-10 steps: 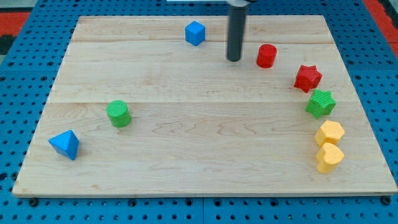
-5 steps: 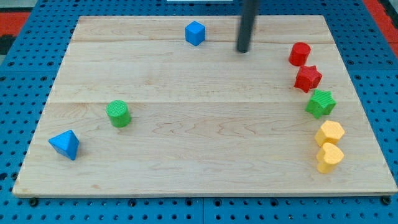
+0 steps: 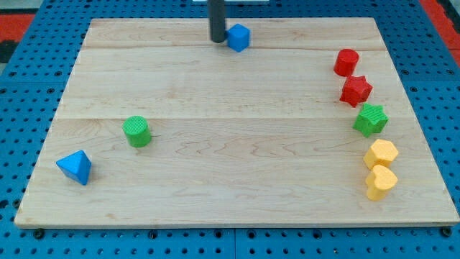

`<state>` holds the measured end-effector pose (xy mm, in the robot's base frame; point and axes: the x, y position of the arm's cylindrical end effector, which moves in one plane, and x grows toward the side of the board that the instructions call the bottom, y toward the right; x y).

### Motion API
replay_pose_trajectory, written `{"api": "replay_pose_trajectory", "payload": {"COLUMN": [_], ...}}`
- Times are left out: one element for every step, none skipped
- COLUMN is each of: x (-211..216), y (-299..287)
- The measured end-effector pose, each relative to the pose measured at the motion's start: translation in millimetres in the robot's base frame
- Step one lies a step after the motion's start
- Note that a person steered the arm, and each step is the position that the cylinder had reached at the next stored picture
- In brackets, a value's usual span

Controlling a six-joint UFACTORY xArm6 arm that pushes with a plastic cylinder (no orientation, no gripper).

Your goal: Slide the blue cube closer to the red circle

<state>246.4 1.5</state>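
Observation:
The blue cube (image 3: 238,37) sits near the view's top, a little left of centre. My tip (image 3: 217,40) stands right against the cube's left side. The red circle, a short red cylinder (image 3: 347,62), sits at the upper right, well to the right of the cube. The board (image 3: 237,201) between cube and cylinder is bare wood.
A red star (image 3: 356,91) lies just below the red cylinder, then a green star (image 3: 370,119) and two yellow blocks (image 3: 381,155) (image 3: 380,181) down the right side. A green cylinder (image 3: 136,132) and a blue pyramid-like block (image 3: 75,167) sit at the left.
The rod swung from right of the blue cube over to its left side. The cube has shifted a little to the right. Earlier the red cylinder moved right, up to the red star.

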Motion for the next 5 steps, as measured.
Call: {"api": "replay_pose_trajectory", "payload": {"x": [1,-11,-14,16,18], "y": [78,59,105,124,150]}}
